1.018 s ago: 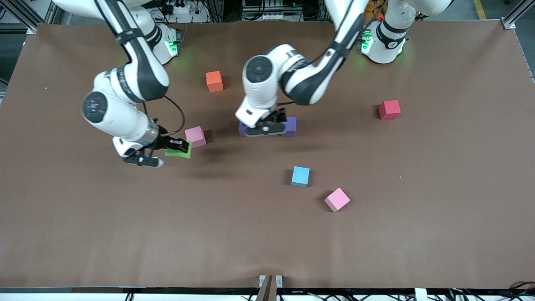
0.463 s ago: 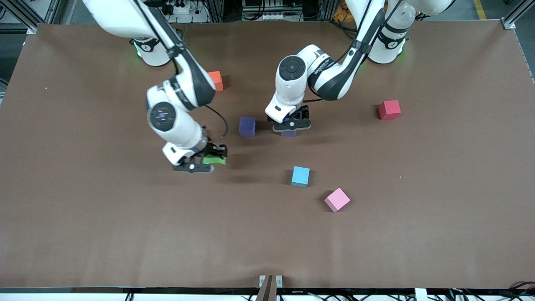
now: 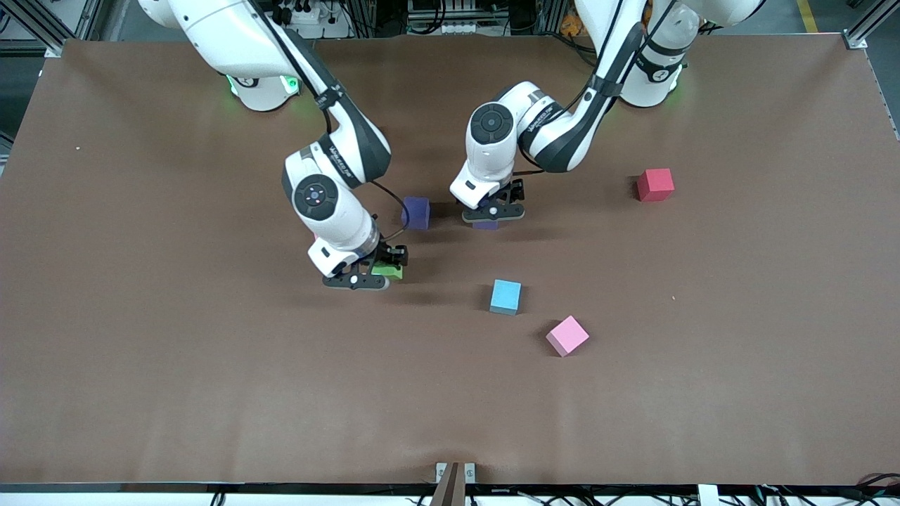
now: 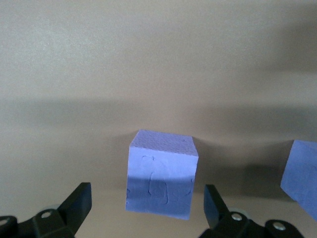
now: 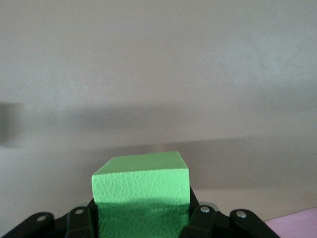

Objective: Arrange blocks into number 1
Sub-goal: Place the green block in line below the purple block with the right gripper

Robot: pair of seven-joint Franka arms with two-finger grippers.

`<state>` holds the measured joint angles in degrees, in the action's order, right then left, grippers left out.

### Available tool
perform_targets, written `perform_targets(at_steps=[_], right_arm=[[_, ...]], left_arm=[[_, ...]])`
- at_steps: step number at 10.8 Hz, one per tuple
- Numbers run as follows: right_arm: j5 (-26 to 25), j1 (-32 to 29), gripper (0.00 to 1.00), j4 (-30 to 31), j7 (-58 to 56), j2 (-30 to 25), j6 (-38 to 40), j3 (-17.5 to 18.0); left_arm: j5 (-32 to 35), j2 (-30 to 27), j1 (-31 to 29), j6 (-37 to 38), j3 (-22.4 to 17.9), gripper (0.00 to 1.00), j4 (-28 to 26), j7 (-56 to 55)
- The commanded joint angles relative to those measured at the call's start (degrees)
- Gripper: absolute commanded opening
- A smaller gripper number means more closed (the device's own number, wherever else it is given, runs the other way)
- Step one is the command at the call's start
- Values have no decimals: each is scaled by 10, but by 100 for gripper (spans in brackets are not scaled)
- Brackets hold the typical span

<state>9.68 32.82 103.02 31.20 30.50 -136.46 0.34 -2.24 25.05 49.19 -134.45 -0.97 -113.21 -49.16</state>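
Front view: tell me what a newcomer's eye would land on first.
The right gripper is shut on the green block, mid-table. Beside it, toward the left arm's end, the open left gripper straddles a purple block, with a second purple block close by. A pink block and a light blue cube lie nearer the camera.

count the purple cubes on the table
2: one purple cube stands free near the table's middle; the other purple cube sits beside it, toward the left arm's end, under the open left hand.
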Motion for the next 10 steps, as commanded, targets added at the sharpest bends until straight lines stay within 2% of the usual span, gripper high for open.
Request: perform_targets(at_steps=[1,5,10], right_arm=[[-8,16,46,0,25,11,-2,-3],[-7,72,46,32,78,4,-7,-3],[-6,76,46,74,83,-3,-22,-2]], left_arm=[[8,6,-11,-11,3,100,4,19],[5,26,-14,-31,4,100,13,21],[-8,47,-7,-33,4,100,33,19]])
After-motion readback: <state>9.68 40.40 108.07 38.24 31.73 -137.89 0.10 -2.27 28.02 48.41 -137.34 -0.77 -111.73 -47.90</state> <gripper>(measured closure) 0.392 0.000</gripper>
